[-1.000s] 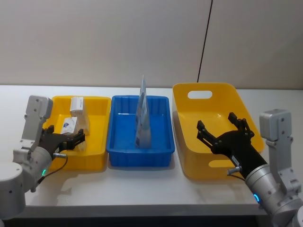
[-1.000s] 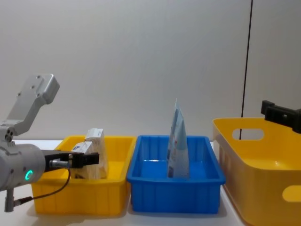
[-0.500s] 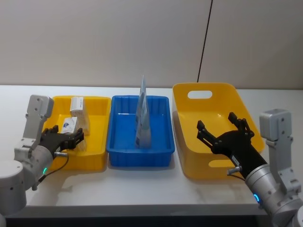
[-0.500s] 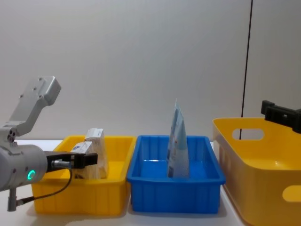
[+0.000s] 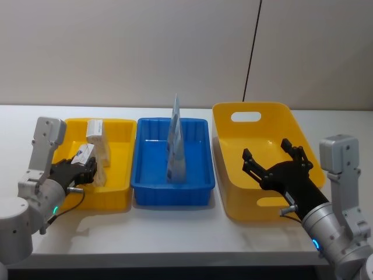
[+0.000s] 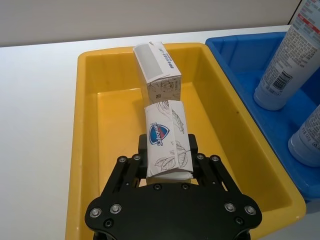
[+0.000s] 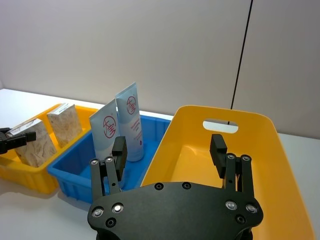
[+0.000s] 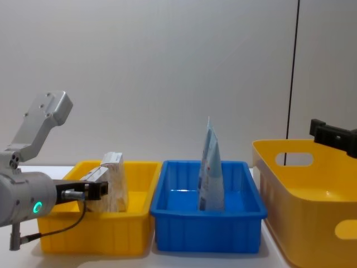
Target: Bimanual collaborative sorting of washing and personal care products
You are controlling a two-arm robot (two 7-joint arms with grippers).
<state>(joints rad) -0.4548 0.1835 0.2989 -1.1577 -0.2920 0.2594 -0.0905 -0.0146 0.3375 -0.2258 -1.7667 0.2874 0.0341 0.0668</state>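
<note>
Now holds a grey-white marbled pack (image 6: pixel 166 142) with a blue label in the left gripper (image 6: pixel 168 150), jaws clamped on its two long sides, label facing up. Sits with it inside the yellow tray (image 5: pixel 111 195) at the left end of the table (image 5: pixel 175 233), over the tray's near half, pack tilted with its far end higher. Cannot tell whether the pack's lower end touches the tray floor.

Finds a small box (image 6: pixel 157 70), pale with a leaf print, standing upright at the far end of the same tray, just beyond the pack's far end; cannot tell whether touching or barely apart.

Shows two pale-blue tubes (image 7: pixel 129 122) with round red marks standing side by side, tapered ends up, about the middle of the blue tray (image 5: pixel 172 188), which lies just beside the yellow tray on its right.

Places the large yellow basket (image 5: pixel 224 125) with handle holes at the right end, just beside the blue tray. Hovers the right gripper (image 5: pixel 269 153) above the basket's near half, jaws spread wide apart.
</note>
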